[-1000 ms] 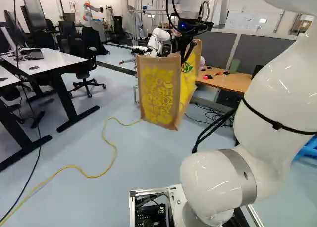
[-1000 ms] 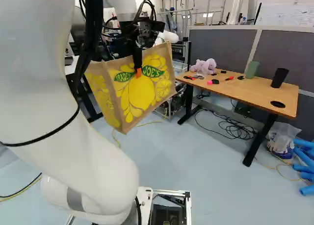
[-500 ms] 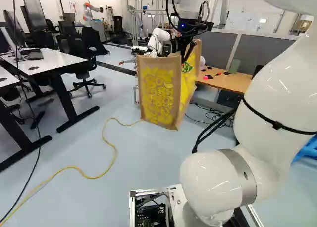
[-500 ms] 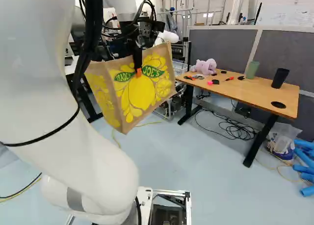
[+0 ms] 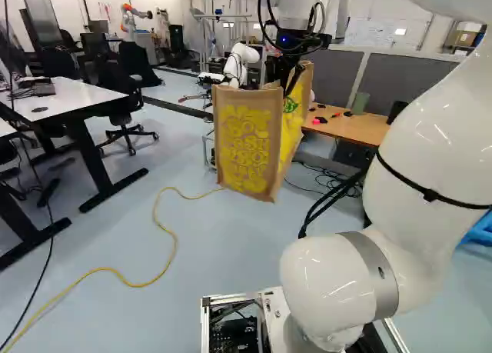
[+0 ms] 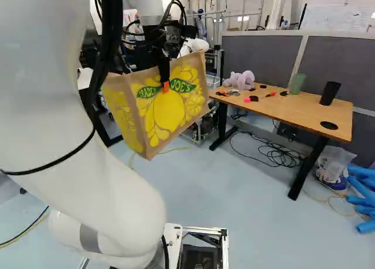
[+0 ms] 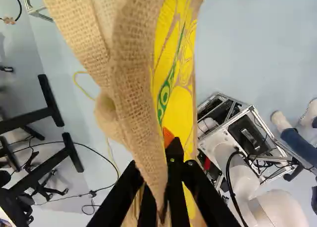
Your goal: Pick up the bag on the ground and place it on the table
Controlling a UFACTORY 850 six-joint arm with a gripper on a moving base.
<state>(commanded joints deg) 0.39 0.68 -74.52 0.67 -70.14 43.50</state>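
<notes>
Right base view: paper-brown bag (image 6: 170,116) with yellow fruit print, held tilted in mid-air by the robot's black gripper (image 6: 165,84), at 11 o'clock from the view's middle.
Wrist view shows the gripper's 2 fingers closed on the bag's rim, cloth pinched between them, 1 orange pad (image 7: 168,136) showing against the printed side. The wooden table (image 6: 293,109) stands at 3 o'clock from the bag, well apart; from the tabletop's centre, a pinkish plush toy (image 6: 239,79) sits at 10 o'clock, a green cup (image 6: 297,83) at 1, a black cup (image 6: 330,93) at 2. In the left base view, a yellow cable (image 5: 174,241) snakes over the floor at 7 o'clock from the bag.
</notes>
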